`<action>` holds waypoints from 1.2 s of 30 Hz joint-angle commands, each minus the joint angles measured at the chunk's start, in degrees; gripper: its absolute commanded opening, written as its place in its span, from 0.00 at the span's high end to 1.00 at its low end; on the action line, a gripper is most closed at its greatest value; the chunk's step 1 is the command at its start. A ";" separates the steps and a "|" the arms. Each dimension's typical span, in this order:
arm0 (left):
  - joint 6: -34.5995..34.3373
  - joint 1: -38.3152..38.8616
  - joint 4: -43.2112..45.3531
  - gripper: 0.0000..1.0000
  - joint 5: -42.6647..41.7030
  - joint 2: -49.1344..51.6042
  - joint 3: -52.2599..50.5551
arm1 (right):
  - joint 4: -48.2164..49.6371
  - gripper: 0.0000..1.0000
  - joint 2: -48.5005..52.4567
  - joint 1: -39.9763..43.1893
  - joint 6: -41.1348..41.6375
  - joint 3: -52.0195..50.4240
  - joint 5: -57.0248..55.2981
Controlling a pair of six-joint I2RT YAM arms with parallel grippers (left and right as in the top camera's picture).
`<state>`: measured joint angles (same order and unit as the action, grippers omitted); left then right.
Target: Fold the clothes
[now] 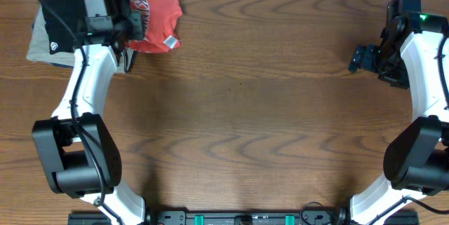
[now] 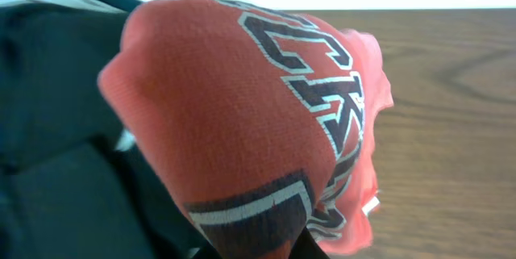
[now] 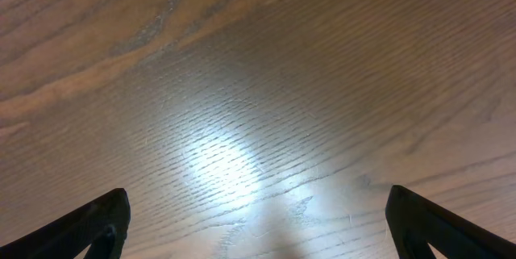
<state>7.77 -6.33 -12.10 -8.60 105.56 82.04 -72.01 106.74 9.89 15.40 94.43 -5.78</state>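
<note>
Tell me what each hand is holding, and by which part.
The left hand is shut on the red-orange T-shirt, pinching bunched fabric by the chest lettering; the exact spot is hidden. The right hand is open over the table, holding nothing.

Three garments lie here: one red T-shirt (image 1: 158, 16), one black garment (image 1: 59, 15) and one khaki garment (image 1: 38, 48). The T-shirt has one white tag (image 1: 170, 41), and the black garment has one small white logo (image 1: 55, 45). There is one wooden table (image 1: 245, 113). There are two arms, a left arm (image 1: 91, 85) and a right arm (image 1: 428, 64). Each ends in one gripper, making two: the left gripper (image 1: 130, 25) and the right gripper (image 1: 359, 58). The right wrist view shows two fingers (image 3: 97, 227). The T-shirt's letters cannot be counted, since folds hide some.
</note>
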 commanded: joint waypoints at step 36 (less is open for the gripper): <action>-11.10 -16.98 15.32 0.94 5.25 3.89 6.58 | 0.00 0.01 -0.46 0.17 -0.70 0.59 0.02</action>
<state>-2.39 -21.50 1.48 -5.13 108.20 86.17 -72.03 106.74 9.89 15.40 94.43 -5.80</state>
